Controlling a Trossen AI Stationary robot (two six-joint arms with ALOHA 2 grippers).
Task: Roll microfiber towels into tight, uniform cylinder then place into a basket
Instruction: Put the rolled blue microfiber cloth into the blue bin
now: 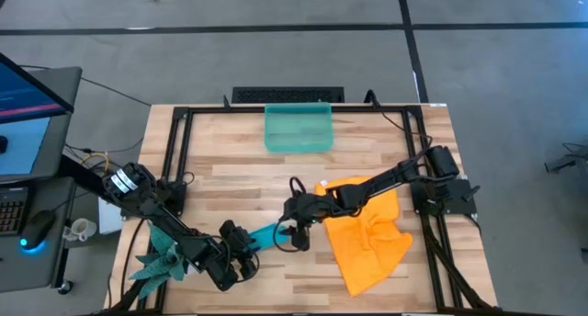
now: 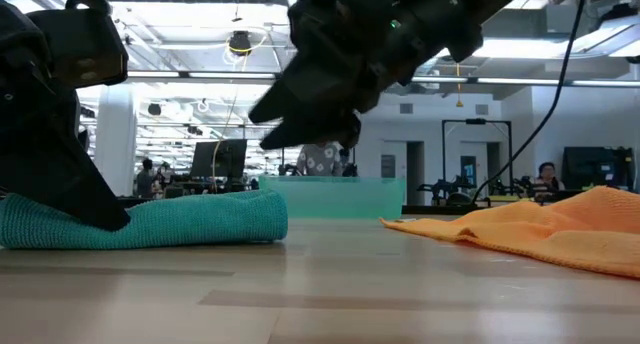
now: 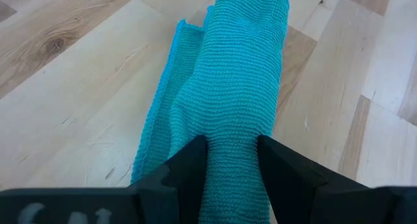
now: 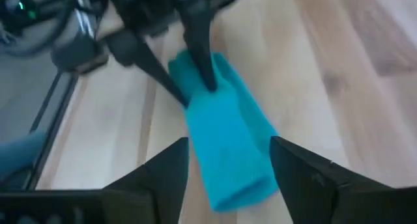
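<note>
With the left gripper (image 3: 232, 160) clamping the rolled teal-blue microfiber towel (image 3: 228, 87) near the worktop's front edge and the right gripper (image 4: 228, 160) hanging spread above its far end, the roll is risking unwinding.

An open-plan robotics lab: ceiling light strips (image 2: 200, 76), monitors (image 2: 222, 156) and seated people (image 2: 546, 174) behind the workbench (image 2: 320, 284).

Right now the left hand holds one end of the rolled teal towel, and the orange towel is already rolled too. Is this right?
Not quite. The left hand does hold the rolled teal towel, but the orange towel lies loose and crumpled on the table, not rolled. The high view shows it.
</note>
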